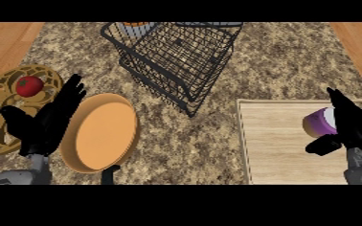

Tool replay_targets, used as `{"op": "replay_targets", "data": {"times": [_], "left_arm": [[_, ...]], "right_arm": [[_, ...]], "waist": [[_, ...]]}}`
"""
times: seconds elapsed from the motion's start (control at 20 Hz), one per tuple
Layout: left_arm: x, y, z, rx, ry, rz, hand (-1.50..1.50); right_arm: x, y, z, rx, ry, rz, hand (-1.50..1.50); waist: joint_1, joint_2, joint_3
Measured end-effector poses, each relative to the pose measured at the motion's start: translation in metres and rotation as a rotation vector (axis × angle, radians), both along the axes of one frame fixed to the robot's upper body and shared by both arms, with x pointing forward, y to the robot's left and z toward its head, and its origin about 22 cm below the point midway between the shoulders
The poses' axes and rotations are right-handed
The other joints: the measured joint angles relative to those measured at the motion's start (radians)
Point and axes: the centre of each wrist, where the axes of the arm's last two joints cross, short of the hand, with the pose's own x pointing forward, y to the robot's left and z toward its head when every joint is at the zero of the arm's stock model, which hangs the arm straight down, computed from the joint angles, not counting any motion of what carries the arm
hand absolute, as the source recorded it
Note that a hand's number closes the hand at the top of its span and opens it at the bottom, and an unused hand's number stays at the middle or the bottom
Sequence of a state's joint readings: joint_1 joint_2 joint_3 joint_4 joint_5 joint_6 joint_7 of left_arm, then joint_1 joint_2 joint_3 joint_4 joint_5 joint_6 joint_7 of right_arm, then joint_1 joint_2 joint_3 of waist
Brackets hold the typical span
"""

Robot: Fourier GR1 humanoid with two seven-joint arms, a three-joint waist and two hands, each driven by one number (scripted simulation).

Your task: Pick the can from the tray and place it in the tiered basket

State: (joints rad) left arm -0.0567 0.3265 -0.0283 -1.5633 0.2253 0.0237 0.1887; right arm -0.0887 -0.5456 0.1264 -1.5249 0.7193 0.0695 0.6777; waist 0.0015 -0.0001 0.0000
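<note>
Can (320,121) on tray (283,148), right robot hand (343,124) alongside.
Fingers straight, thumb below can, not yet clenched; left robot hand (46,119) released.

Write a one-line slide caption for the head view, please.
Right robot hand reaches the purple can on the wooden tray; black tiered basket waits behind.
</note>
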Motion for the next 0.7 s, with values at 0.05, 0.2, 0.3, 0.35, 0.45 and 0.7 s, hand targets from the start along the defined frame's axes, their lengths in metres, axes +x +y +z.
{"op": "replay_targets", "data": {"times": [0.05, 0.2, 0.3, 0.35, 0.45, 0.7], "left_arm": [[0.000, -0.002, 0.000, 0.000, -0.004, 0.003, 0.00], [-0.004, 0.002, 0.000, 0.002, -0.001, 0.002, 0.00], [0.000, -0.003, -0.003, 0.000, 0.000, 0.000, 0.00], [0.000, -0.005, -0.004, 0.003, 0.004, 0.001, 0.00], [0.000, 0.000, 0.001, 0.005, 0.007, 0.001, 0.00], [0.004, -0.001, 0.001, 0.010, 0.002, 0.004, 0.00]], "right_arm": [[0.000, -0.004, -0.003, -0.006, 0.003, -0.002, -1.50], [0.000, -0.005, -0.006, -0.010, 0.029, 0.003, 1.50], [0.000, -0.002, -0.011, 0.001, 0.061, 0.012, 1.50], [0.003, -0.006, -0.011, 0.018, 0.072, 0.015, 1.50], [0.004, -0.008, -0.011, 0.021, 0.095, 0.032, 1.50], [0.008, -0.010, -0.014, -0.036, 0.119, 0.084, 1.50]], "waist": [[0.000, 0.000, 0.000], [0.000, 0.000, 0.000], [-0.001, -0.003, -0.004], [0.000, -0.004, -0.006], [0.001, -0.007, -0.011], [0.001, -0.010, -0.015]]}}
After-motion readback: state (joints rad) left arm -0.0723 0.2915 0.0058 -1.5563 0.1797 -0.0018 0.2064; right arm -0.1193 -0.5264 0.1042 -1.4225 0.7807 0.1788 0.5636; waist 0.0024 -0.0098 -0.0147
